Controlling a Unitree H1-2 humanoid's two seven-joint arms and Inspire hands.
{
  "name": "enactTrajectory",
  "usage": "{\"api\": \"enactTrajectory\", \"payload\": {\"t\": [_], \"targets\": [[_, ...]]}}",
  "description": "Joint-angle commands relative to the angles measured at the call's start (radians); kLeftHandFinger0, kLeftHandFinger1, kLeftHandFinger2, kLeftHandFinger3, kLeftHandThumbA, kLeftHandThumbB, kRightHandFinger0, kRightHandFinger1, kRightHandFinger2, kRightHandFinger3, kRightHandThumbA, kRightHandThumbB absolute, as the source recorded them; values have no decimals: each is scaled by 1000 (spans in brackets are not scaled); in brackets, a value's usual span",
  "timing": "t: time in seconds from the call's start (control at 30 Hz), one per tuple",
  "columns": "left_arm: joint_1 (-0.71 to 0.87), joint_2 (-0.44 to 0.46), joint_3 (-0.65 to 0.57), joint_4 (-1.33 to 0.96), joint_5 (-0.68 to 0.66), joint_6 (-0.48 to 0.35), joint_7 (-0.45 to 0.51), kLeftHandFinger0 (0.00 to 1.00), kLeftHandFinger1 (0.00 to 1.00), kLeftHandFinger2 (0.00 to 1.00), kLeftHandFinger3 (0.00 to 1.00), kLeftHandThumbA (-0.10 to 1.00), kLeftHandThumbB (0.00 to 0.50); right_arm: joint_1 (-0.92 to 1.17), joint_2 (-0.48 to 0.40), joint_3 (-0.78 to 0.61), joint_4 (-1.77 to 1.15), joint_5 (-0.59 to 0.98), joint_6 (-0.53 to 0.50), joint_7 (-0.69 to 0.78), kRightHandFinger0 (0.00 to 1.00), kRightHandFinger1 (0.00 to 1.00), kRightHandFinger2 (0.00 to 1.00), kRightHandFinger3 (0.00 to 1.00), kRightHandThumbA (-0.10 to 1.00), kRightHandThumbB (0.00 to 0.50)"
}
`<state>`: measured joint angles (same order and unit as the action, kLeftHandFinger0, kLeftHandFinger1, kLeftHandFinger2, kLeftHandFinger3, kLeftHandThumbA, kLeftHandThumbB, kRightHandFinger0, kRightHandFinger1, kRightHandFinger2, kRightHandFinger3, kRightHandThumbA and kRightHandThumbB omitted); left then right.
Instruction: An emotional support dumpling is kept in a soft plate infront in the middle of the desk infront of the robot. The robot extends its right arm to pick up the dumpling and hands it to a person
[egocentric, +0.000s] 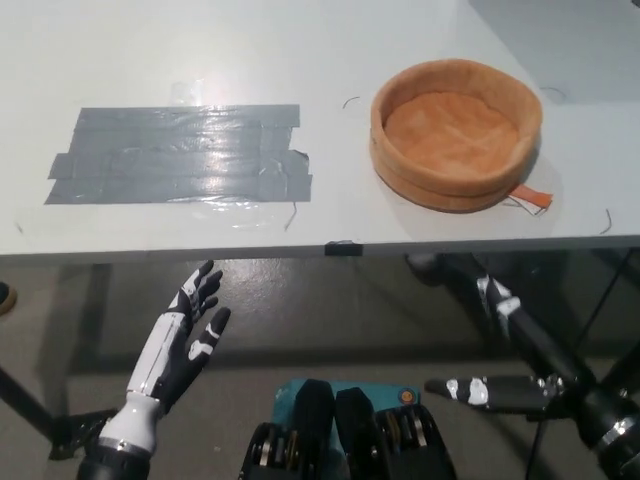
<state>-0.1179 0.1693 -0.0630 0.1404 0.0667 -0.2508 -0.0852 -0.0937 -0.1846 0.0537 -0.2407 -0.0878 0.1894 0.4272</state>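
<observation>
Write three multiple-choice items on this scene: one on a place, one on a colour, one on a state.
1. Where do the grey tape strips lie on the table?
A. left of the soft plate
B. inside the plate
C. right of the plate

2. What colour is the soft plate?
A. blue
B. orange-tan
C. green

3. What does the plate hold?
A. a dumpling
B. a cup
C. nothing

Key: 1 A, the tape lies toward the picture's left; 2 B, rim and bottom are orange-tan; 3 C, its bottom is bare.
</observation>
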Motion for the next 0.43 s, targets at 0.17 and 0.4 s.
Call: {"api": "enactTrajectory", "payload": {"t": [0.17,0.4], "targets": [[4,3,-10,-29,8,-48,-8,1000,1000,1000,1000,815,326,-17,23,-32,173,102,-217,-43,1000,1000,1000,1000,1000,228],[12,-1,-8,-34,1,-47,-6,990,1000,1000,1000,804,328,-12,19,-23,187,106,-226,-48,1000,1000,1000,1000,1000,191]]}}
